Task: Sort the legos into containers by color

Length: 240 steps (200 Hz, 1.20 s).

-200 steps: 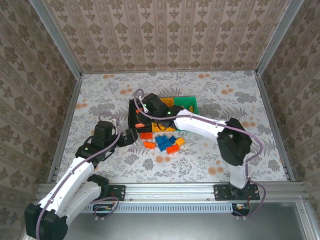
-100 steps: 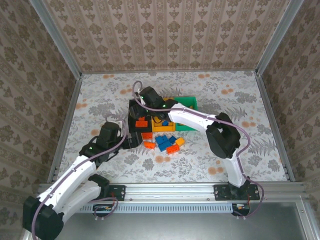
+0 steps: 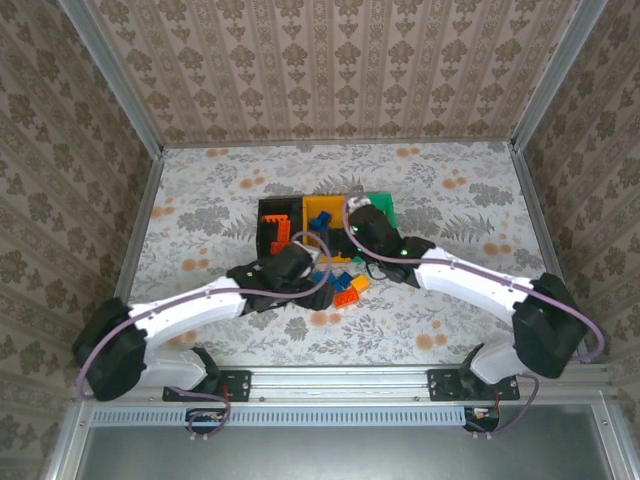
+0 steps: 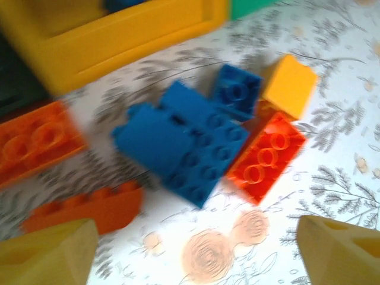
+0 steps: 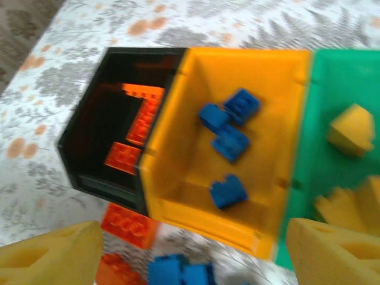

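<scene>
Loose legos lie on the table in front of the containers: blue bricks [image 4: 190,142], a red-orange brick [image 4: 267,157], a yellow-orange one [image 4: 289,86] and more red-orange ones [image 4: 35,139]. My left gripper [image 4: 196,255] hovers open just short of this pile [image 3: 340,285], with nothing between its fingers. My right gripper [image 5: 193,255] is open and empty over the bins' near edge. The black bin [image 5: 98,127] holds red-orange bricks [image 5: 122,157]. Blue bricks [image 5: 228,142] sit in the orange-yellow bin [image 5: 196,208], and yellow bricks [image 5: 350,127] in the green bin [image 5: 332,77].
The three joined bins [image 3: 325,212] stand mid-table, with both arms meeting just in front of them. A red-orange brick [image 5: 127,225] lies against the black bin's front wall. Aluminium rails and patterned walls [image 3: 140,150] enclose the floral table.
My right gripper has left the black bin, swung right, and opened. My left arm has swept right to the loose pile.
</scene>
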### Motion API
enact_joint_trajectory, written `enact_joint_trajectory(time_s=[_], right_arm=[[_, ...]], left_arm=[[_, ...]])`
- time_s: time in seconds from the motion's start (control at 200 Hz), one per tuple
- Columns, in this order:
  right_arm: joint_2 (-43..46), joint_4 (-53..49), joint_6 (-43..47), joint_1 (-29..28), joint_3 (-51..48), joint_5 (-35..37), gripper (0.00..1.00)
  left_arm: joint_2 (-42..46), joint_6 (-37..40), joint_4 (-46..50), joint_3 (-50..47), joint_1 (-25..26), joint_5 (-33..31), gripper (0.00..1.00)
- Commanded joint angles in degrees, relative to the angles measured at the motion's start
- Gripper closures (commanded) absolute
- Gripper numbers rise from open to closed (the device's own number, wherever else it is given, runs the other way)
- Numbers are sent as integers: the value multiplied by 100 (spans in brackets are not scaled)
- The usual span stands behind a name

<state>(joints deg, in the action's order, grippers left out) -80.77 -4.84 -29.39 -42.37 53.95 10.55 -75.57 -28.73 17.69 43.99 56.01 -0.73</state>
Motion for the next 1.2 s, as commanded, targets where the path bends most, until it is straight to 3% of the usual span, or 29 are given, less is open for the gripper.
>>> enact_joint_trajectory(time_s=[0.0, 0.17, 0.415, 0.72, 0.885, 1.02, 1.195], right_arm=[[733, -136, -384, 228, -582, 371, 18], [1695, -378, -446, 626, -1306, 380, 17], [2578, -796, -402, 1114, -1716, 338, 16], [3119, -985, -349, 1588, -1875, 209, 15], [3142, -942, -383, 1712, -1924, 89, 15], [3136, -889, -397, 1740, -1963, 11, 15], [3148, -904, -403, 1786, -1993, -26, 15]], left_arm=[[-576, 563, -136, 458, 338, -89, 19], [-1423, 799, -389, 975, 604, 145, 31], [-2128, 923, -429, 1431, 622, 365, 39], [-2414, 773, -223, 1433, 670, 1232, 46], [-2136, 582, -161, 1370, 767, 1844, 48], [-1776, 487, 69, 1521, 839, 1626, 45], [-1454, 991, 581, 1754, 1054, 376, 18]])
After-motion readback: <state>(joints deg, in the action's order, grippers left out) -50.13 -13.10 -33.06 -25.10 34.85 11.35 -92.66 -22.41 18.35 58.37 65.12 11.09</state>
